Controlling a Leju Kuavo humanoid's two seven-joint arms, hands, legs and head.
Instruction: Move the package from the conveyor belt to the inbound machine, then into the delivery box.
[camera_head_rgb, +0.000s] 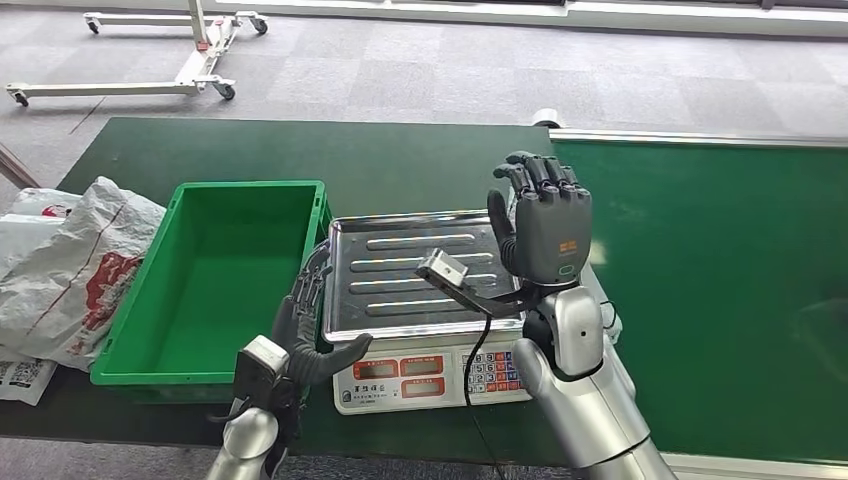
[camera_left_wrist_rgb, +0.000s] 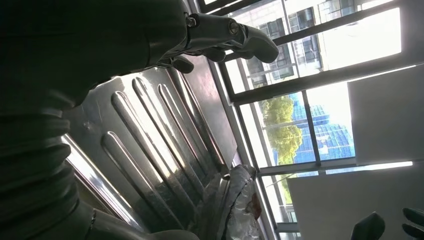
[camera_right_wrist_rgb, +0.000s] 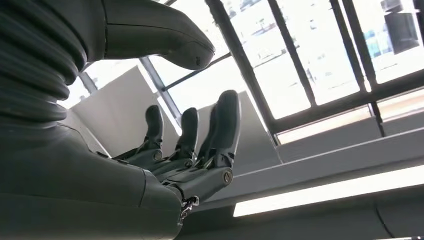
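Green: 1 bin (camera_head_rgb: 215, 280), 1 belt (camera_head_rgb: 720, 290); 1 scale tray (camera_head_rgb: 420, 270); 2 robot hands, left (camera_head_rgb: 305, 335) & right (camera_head_rgb: 545, 225), spread, holding nothing.

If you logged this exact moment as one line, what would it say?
left hand: open, by scale tray | right hand: open, raised | green bin: empty | bags: left of bin

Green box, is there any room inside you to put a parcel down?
Yes. The green box has a bare floor between its four walls. The scale tray beside it is bare too, between the left hand and right hand. Left of the box it is crowded with white bags.
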